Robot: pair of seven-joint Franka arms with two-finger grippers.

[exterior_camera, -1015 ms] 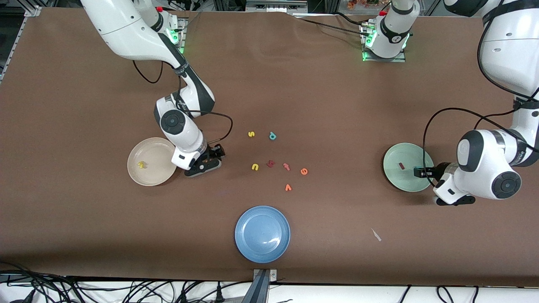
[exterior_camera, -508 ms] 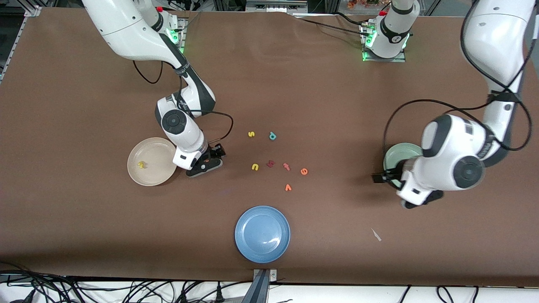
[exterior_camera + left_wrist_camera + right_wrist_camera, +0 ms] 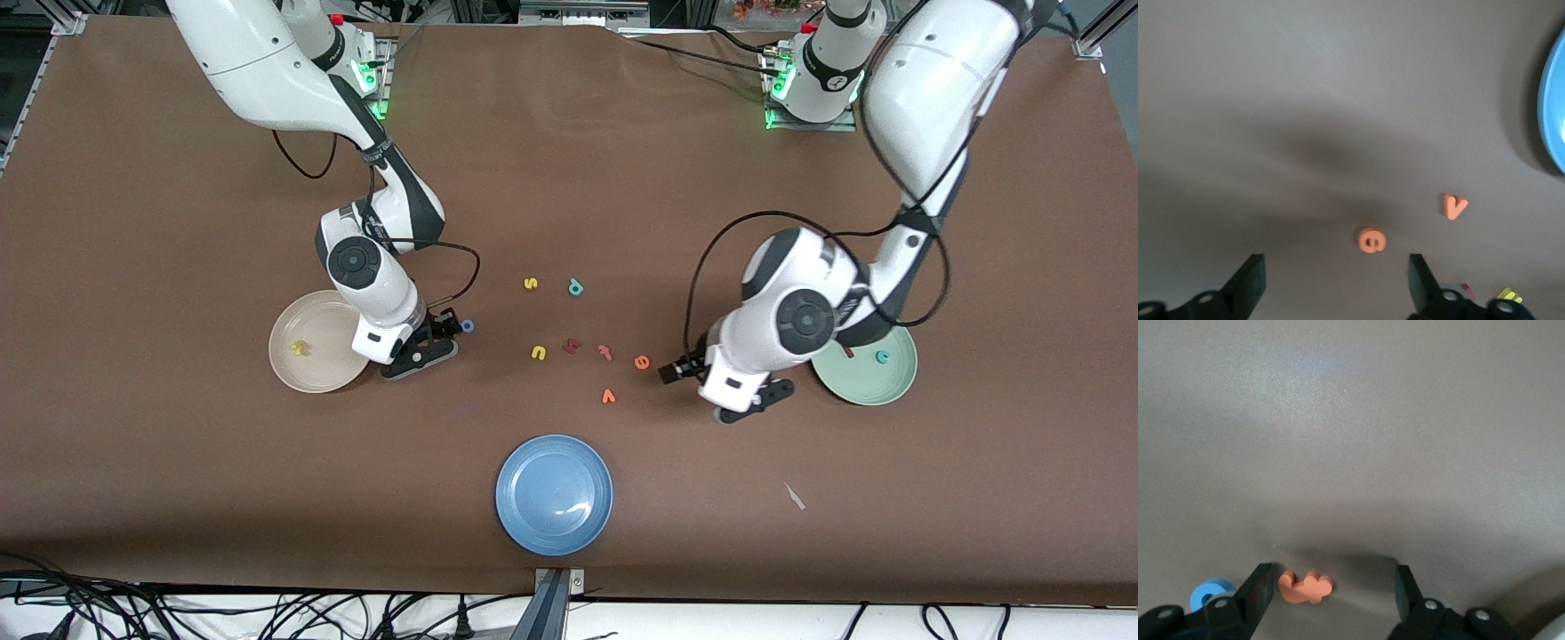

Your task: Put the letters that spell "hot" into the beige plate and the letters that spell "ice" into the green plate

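The beige plate (image 3: 324, 363) holds the yellow h (image 3: 300, 348). Beside it my right gripper (image 3: 438, 336) (image 3: 1333, 585) stands open, low over the table. The orange t (image 3: 1305, 587) lies between its fingers, close to one of them. The blue o (image 3: 468, 326) (image 3: 1207, 593) lies just outside that finger. The green plate (image 3: 876, 388) holds the teal c (image 3: 882, 357); my left arm covers part of it. My left gripper (image 3: 669, 372) (image 3: 1335, 270) is open and empty, just short of the orange e (image 3: 642, 362) (image 3: 1371, 239).
Loose letters lie mid-table: yellow s (image 3: 531, 284), teal p (image 3: 575, 287), yellow u (image 3: 538, 353), a maroon letter (image 3: 572, 345), a pinkish-red t-like one (image 3: 605, 352), orange v (image 3: 609, 396) (image 3: 1454, 206). A blue plate (image 3: 554, 493) sits nearer the front camera.
My left arm swung from over the green plate toward the middle letters; the teal c now lies in that plate. My right gripper shifted slightly toward the beige plate, uncovering the blue o.
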